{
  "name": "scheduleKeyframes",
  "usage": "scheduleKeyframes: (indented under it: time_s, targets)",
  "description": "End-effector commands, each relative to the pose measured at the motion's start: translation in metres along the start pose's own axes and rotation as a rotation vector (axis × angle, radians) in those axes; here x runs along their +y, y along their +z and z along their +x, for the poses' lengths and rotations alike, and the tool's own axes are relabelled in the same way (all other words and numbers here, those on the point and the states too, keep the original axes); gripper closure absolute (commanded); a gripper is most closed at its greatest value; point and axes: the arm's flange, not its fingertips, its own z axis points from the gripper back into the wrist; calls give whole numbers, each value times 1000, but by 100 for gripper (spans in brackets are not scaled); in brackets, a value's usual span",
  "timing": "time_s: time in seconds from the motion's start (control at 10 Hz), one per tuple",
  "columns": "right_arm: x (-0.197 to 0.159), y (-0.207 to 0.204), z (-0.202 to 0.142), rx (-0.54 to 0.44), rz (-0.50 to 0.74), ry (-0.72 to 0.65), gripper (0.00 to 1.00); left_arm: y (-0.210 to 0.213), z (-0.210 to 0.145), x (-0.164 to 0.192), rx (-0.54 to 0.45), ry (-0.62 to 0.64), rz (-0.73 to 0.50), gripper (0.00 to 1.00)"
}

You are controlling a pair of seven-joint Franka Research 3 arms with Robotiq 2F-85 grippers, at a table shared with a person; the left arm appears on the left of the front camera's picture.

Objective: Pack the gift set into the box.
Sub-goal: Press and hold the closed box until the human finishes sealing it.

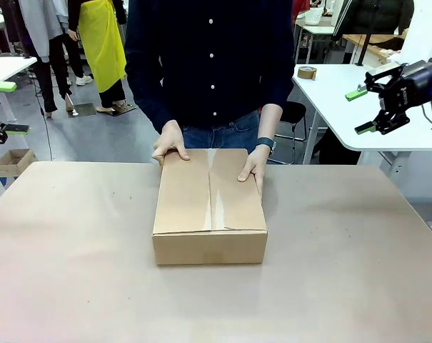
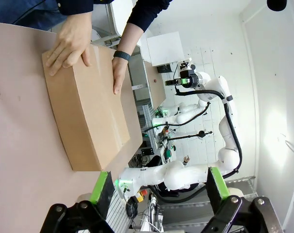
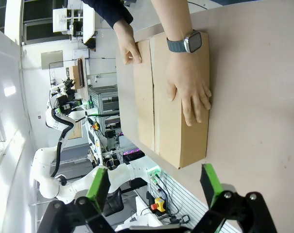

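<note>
Beige and matte, the tabletop [image 1: 73, 250] carries a plain brown corrugated cardboard box [image 1: 210, 207] at its middle, nearer the far edge where a person in a dark buttoned shirt stands. The box's top flaps lie folded down flat and meet along a centre seam with a glossy strip over it. Both of the person's hands rest on the lid at its far end: the hand wearing a dark wristwatch [image 1: 253, 166] lies flat, palm down, with fingers spread over one flap, and the other hand [image 1: 171, 146] presses the far corner of the other flap.

At the picture's right edge in the front view, the right gripper [image 1: 360, 111] hangs in the air well apart from the box and above table height. Its green-padded fingers [image 1: 356, 93] are spread wide with nothing between them. The right wrist view shows the same wide gap, looking down at the box and the hands on it.

The left gripper [image 2: 157, 189] is likewise off the table. Its green fingers [image 2: 99, 187] stand far apart and grip nothing, with the box beyond them.
</note>
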Motion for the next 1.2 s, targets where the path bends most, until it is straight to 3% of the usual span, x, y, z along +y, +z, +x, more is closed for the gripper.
scheduleKeyframes:
  time_s: [0.0,0.4,0.5,0.7,0.8,0.9,1.1]
  targets:
    - [1,-1,-1,-7,-22,-7,0,0,-3,0,1,-19,9,0]
    - [0,0,0,0,0,0,0,0,0,0,0,0,0,0]
    - [34,-50,5,85,-63,254,0,-54,5,-21,149,-245,-25,0]
    - [89,-151,-10,202,-6,639,0,-151,6,-36,199,-561,8,0]
    - [99,-183,-33,115,26,911,0,-175,-1,-34,200,-711,-4,0]
    - [99,-192,-48,-28,67,1135,0,-190,-8,-23,120,-876,59,0]
    - [101,-188,-62,-134,301,1179,0,-206,-21,-10,68,-994,75,0]
